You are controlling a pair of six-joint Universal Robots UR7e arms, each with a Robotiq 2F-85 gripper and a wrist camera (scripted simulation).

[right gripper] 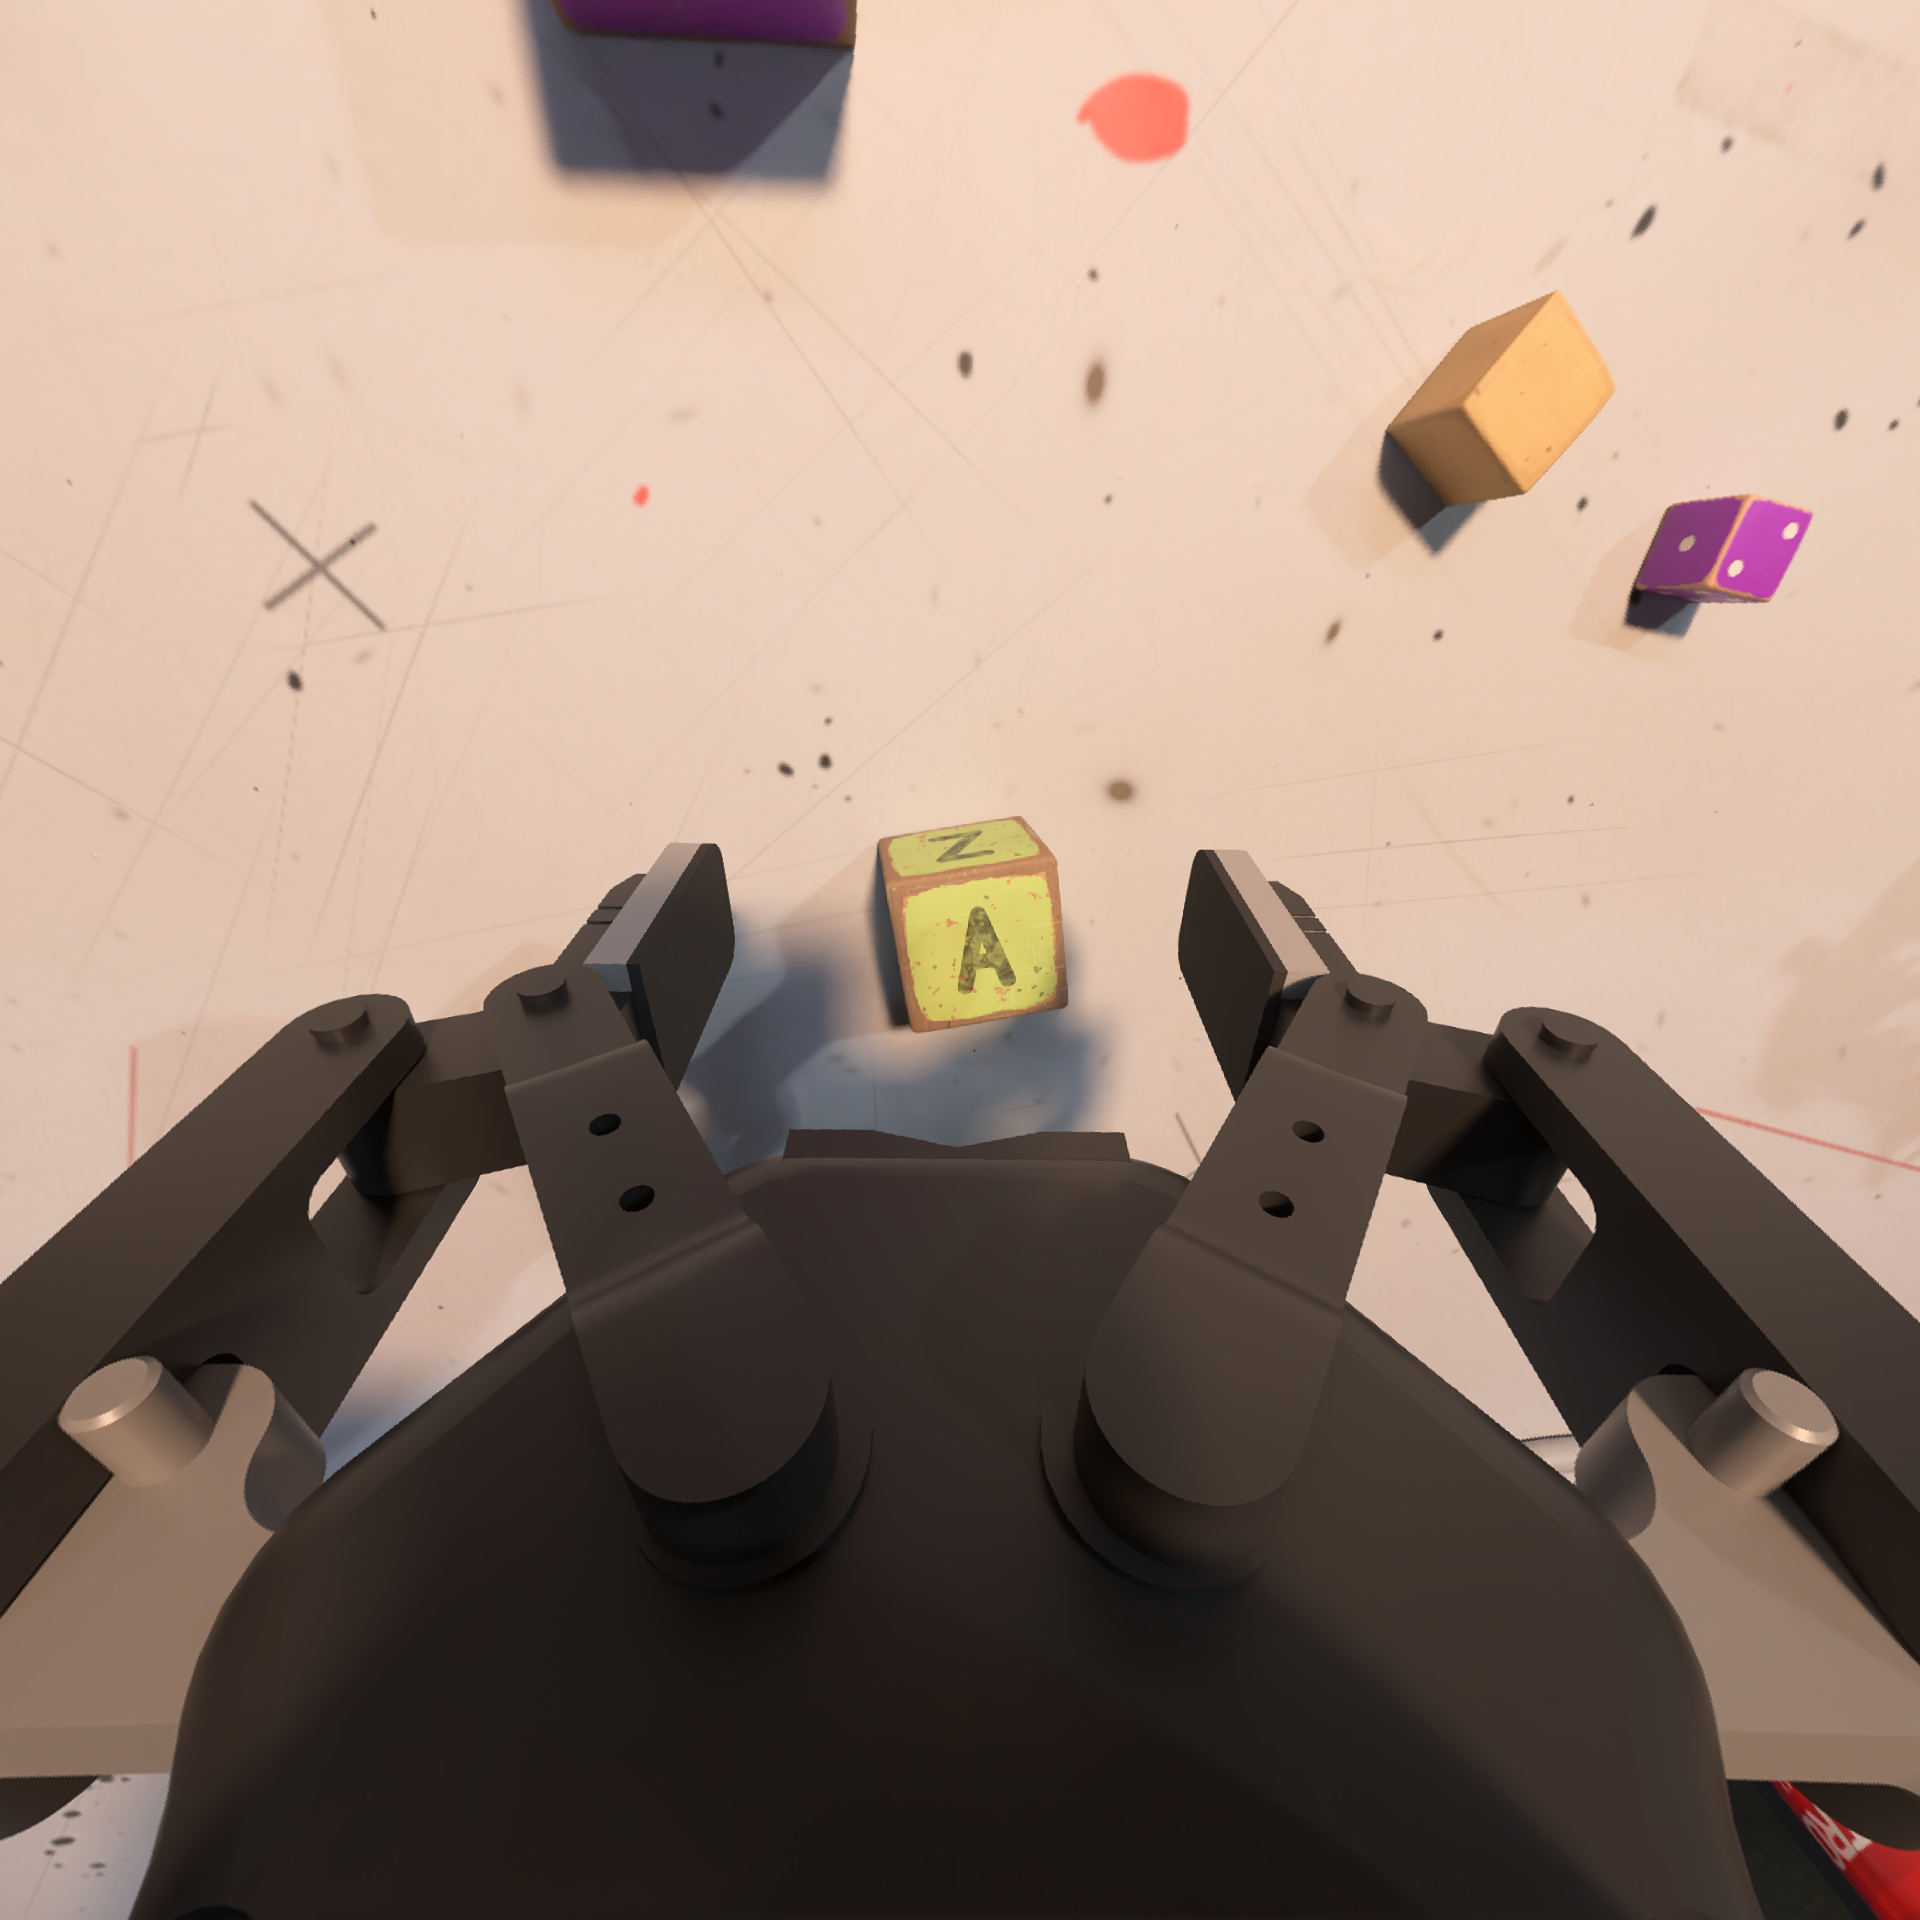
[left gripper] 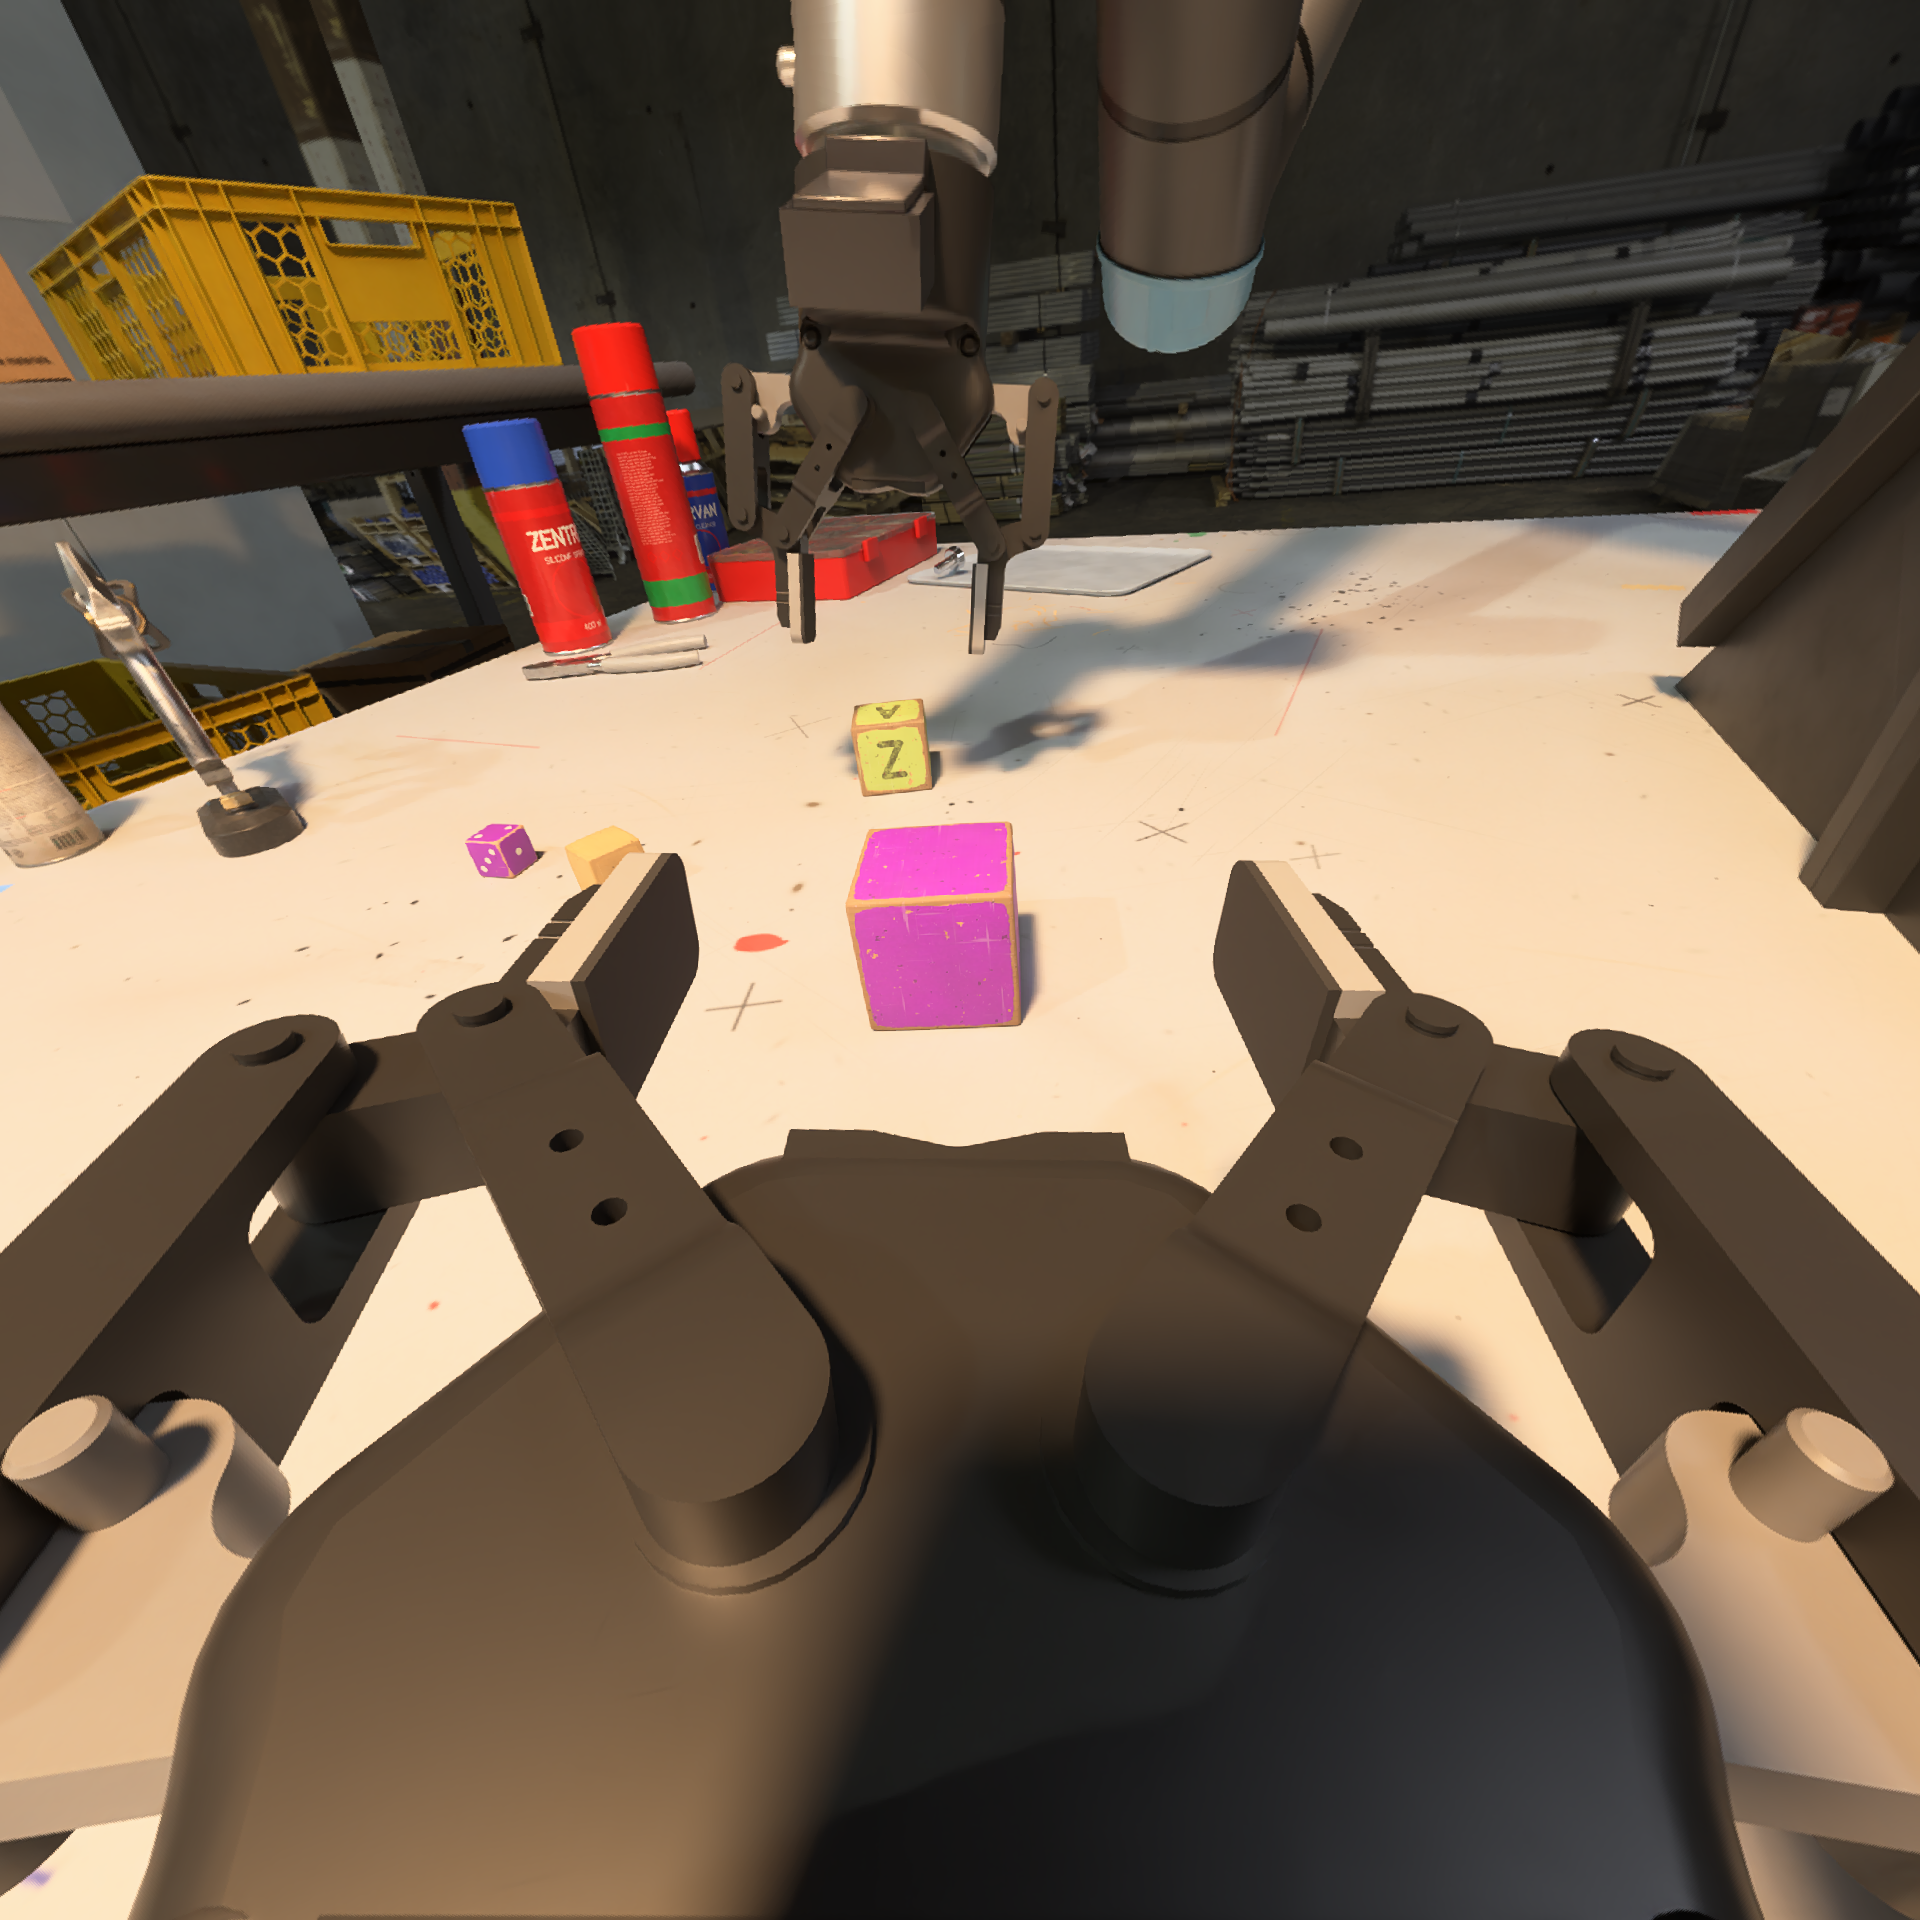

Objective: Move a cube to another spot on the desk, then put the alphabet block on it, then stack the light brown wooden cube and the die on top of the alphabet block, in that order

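Note:
A magenta cube (left gripper: pixel 935 925) stands on the white desk, straight ahead of my open, empty left gripper (left gripper: pixel 956 914). Behind it sits the yellow-green alphabet block (left gripper: pixel 890 748). A purple die (left gripper: pixel 501 850) and a light brown wooden cube (left gripper: pixel 601 852) lie to the left, the cube partly behind my left finger. My right gripper (left gripper: pixel 891 613) hangs open above the alphabet block. In the right wrist view the right gripper (right gripper: pixel 956 935) is open, fingers on either side above the alphabet block (right gripper: pixel 974 925); the wooden cube (right gripper: pixel 1504 400), die (right gripper: pixel 1727 549) and magenta cube's edge (right gripper: pixel 707 19) also show.
Red spray cans (left gripper: pixel 634 468) (left gripper: pixel 540 530), a red case (left gripper: pixel 831 556), a grey tray (left gripper: pixel 1081 569) and pliers (left gripper: pixel 613 660) stand at the desk's far side. A clamp stand (left gripper: pixel 234 810) is at left, a dark box (left gripper: pixel 1818 675) at right, yellow crates (left gripper: pixel 301 281) beyond.

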